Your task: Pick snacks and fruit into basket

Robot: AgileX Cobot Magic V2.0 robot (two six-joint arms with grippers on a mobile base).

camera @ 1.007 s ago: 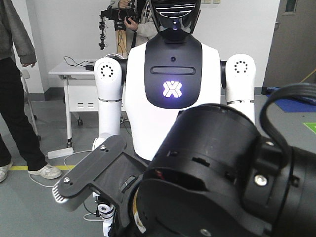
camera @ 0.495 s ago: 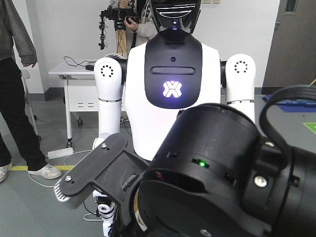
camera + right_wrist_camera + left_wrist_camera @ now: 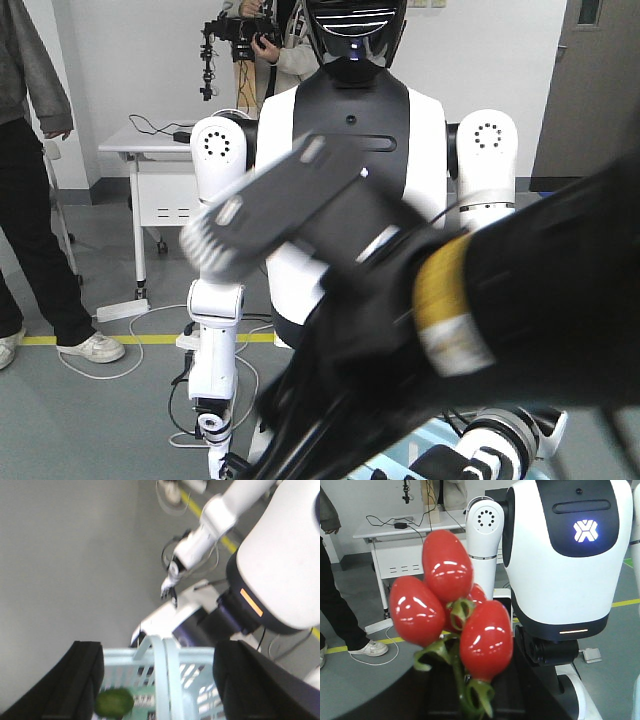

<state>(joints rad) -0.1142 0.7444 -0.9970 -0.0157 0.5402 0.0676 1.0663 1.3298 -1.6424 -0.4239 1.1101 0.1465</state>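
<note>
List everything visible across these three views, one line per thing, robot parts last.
Tomato cluster: one bunch, glossy red with green stems, close in front of the left wrist camera.
Green fruit: one, dark green, inside the basket.
Basket: one, light blue, slatted, below the right wrist camera.
Humanoid robot: one, white and black, glowing chest logo, facing the camera.
White table: one, back left, cables on top.
Bystander: one, left edge, grey top, black trousers, white shoes.
Yellow floor line: one, grey floor.
Right gripper fingers: two, black, flanking the basket.
Left gripper: fingers hidden behind the tomatoes.
</note>
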